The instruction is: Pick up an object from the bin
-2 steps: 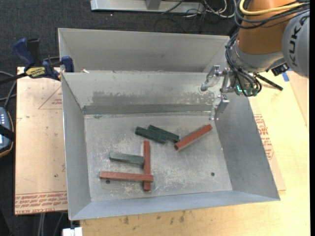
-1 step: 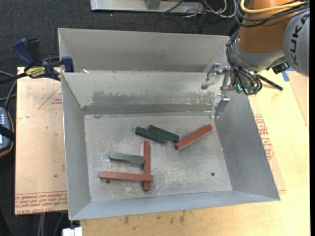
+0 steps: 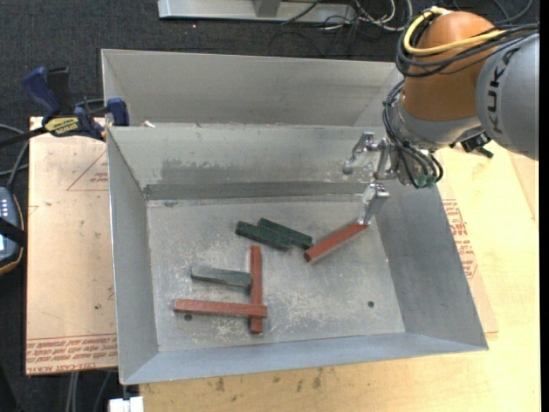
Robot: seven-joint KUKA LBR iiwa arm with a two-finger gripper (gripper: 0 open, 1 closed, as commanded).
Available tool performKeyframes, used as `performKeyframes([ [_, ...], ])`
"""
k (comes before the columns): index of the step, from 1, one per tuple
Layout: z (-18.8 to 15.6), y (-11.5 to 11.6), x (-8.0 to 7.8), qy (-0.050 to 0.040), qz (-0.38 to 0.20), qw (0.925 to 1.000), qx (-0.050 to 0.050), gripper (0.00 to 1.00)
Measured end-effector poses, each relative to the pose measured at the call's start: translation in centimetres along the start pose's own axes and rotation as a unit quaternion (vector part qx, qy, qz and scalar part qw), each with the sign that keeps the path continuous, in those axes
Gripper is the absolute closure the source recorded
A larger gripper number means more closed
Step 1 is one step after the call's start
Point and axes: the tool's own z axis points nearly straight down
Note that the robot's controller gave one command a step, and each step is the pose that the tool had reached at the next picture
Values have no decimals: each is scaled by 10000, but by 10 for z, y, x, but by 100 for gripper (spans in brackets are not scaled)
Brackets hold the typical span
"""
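Sheet metal, grey and dull, makes the bin (image 3: pixel 283 157). Its floor is flat and carries a fine pale dust, and its walls slope outward. On the floor lie six slim sticks with flat faces and square ends; whether they are wood or plastic I cannot tell.

The reddish-brown flat stick (image 3: pixel 334 242) lies on the right middle part of the floor. Its long axis runs diagonally: the lower left end is just beside the two dark green sticks (image 3: pixel 273 233), and the upper right end points toward the right wall. The gripper (image 3: pixel 371 200), of bare shiny metal, hangs directly over this upper right end and seems to touch it. Whether the gripper is wide or narrow I cannot tell. Above it the arm carries a round, smooth orange cover (image 3: pixel 446 63).

The two dark green sticks overlap each other and point slightly downward to the right. A grey-green stick (image 3: pixel 221 275) lies further left, almost level. Near the front, two red sticks (image 3: pixel 255 290) meet in an L shape, touching at its lower right corner.
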Motion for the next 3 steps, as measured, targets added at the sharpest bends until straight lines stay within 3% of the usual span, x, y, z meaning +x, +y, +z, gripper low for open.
performKeyframes([
  [1, 103, 5, 33, 35, -388, 9992, -5, 100],
  [2, 103, 5, 33, 35, -391, 9992, -5, 100],
  [3, -46, 8, 40, 13, -441, 9990, 0, 100],
])
